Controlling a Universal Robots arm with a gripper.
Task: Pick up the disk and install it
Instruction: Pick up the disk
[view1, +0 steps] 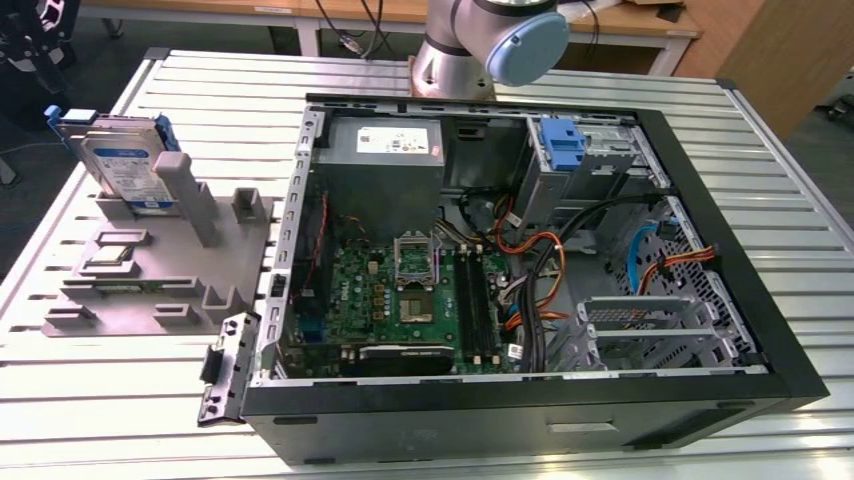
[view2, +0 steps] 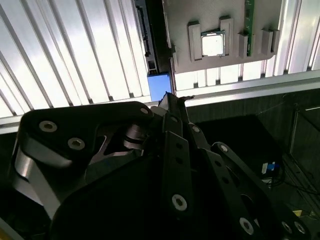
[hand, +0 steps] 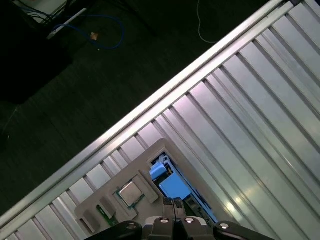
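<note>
My gripper (hand: 172, 202) hangs above the slatted metal table (view1: 80, 400), fingertips pressed together with nothing between them. In the first wrist view the blue-railed edge of the disk (hand: 175, 186) sits just past my fingertips. In the second wrist view a patch of that same blue shows right at their tips, and I cannot tell whether I am touching it.

In the exterior view the disk (view1: 123, 165) stands upright at the far end of a grey holder (view1: 147, 275), its label facing out. The holder lies on the table to the exterior view's left of the open computer case (view1: 534, 400), just beside it. A square processor chip (view2: 212, 44) lies flat in a pocket of the holder, close to the disk. My arm's base (view1: 487, 40) rises at the table's far side, behind the case. Inside the case, a blue latch piece (view1: 567, 145) stands at the far corner on the exterior view's right.
</note>
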